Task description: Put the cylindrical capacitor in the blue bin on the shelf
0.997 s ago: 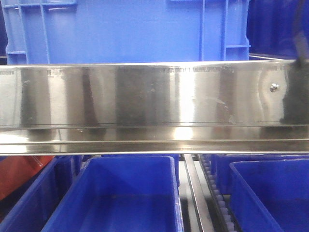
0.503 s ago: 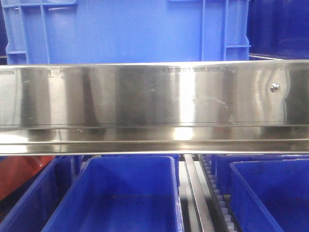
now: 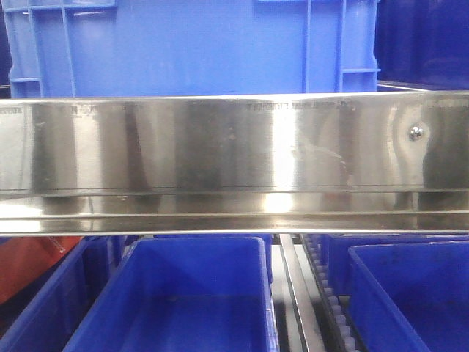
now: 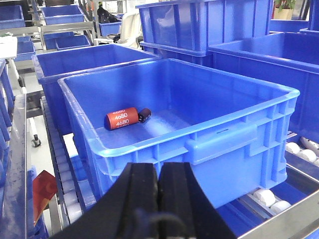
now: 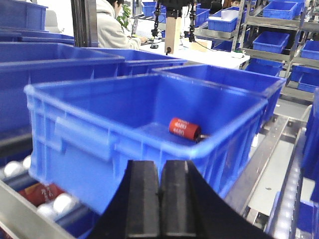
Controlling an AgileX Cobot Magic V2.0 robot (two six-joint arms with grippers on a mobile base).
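Note:
A red-orange cylindrical capacitor (image 4: pixel 122 118) marked 4680, with a dark end, lies on the floor of a blue bin (image 4: pixel 239 159). The right wrist view shows the capacitor (image 5: pixel 183 128) lying in the blue bin (image 5: pixel 84 174) too. My left gripper (image 4: pixel 159 172) sits just in front of the bin's near wall, shut with nothing between its fingers. My right gripper (image 5: pixel 160 172) is also shut and empty, outside the bin's near wall. The shelf (image 3: pixel 220 147) fills the front view with its shiny steel rail. Neither gripper shows there.
More blue bins (image 4: pixel 89 59) stand behind and beside this one, and others (image 3: pixel 190 293) sit under the rail. White rollers (image 4: pixel 264 196) run under the bins. A red item (image 5: pixel 42 193) lies low on the rollers. A person (image 5: pixel 112 25) sits far back.
A dark blurred arm part at the right edge of the front view earlier has left that view. Bins and rail have not moved.

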